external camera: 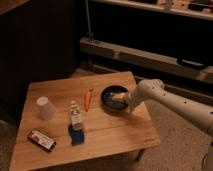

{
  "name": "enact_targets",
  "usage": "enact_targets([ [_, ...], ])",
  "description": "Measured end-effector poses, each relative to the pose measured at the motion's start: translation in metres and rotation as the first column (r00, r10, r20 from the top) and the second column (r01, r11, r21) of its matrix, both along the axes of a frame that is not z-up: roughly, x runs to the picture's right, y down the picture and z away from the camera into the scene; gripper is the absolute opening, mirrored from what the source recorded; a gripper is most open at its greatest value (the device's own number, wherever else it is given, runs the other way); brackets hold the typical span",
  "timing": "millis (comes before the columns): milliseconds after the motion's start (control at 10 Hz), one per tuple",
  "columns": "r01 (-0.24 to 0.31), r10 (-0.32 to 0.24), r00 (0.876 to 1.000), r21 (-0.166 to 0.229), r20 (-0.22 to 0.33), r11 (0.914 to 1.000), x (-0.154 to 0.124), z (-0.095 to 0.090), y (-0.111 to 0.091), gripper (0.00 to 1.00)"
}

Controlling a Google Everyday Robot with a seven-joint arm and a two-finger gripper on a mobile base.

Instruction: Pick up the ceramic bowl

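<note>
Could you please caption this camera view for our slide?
The robot's gripper at the black ceramic bowl on a wooden table.

Round, glossy black ceramic bowl (106,102) sits upright by the table's (112,136) right edge, nearer the far corner. The gripper (119,97) hovers over it.
</note>
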State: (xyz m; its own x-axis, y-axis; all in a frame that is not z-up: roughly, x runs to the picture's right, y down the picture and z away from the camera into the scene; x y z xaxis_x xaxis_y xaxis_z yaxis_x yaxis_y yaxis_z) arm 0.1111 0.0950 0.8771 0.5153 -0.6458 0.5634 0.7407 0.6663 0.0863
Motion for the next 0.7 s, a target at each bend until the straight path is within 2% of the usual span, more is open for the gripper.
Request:
enact_targets([
  [300,-0.057,0.057,0.998,0.000,-0.009,0.9984,0.0091,0.0042,0.0022,0.80],
  [500,-0.074,0.074,0.997,-0.006,-0.015,0.9972,0.0072,0.0069,0.0018,0.80],
  [700,-0.124,0.123,0.991,-0.026,-0.043,0.9919,0.0105,0.0096,0.0016,0.80],
])
